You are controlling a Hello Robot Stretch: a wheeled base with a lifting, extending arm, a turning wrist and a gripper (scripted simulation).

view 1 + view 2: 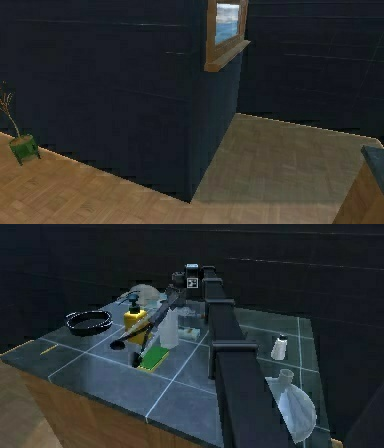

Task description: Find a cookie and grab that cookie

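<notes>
cookie is a word i cannot pin on any one thing here. the small things on the counter are blobs, and none has a shape or colour i could call a cookie with confidence.

a black round pan sits toward the arm side view's left, and its inside is too dark to read. a clear glass bowl stands farther out. a white cylinder stands upright near the middle, with a yellow thing just left of it. a flat green thing lies on the near side of the cylinder. at the arm side view's right stand a small white shaker and, nearer, a clear glass flask; i cannot make out any contents. in the forward view a green pot on the wooden floor holds a thin bare twig.

my arm rises as a dark bar from the bottom edge and reaches out over the counter. my claw points left and down toward the yellow thing and the cylinder. those stand at or behind my fingers, so i cannot tell whether the claw holds anything or touches them.

the arm hides a strip of the counter. in the forward view a wooden frame on the dark blue wall is cut off by the top edge.
</notes>
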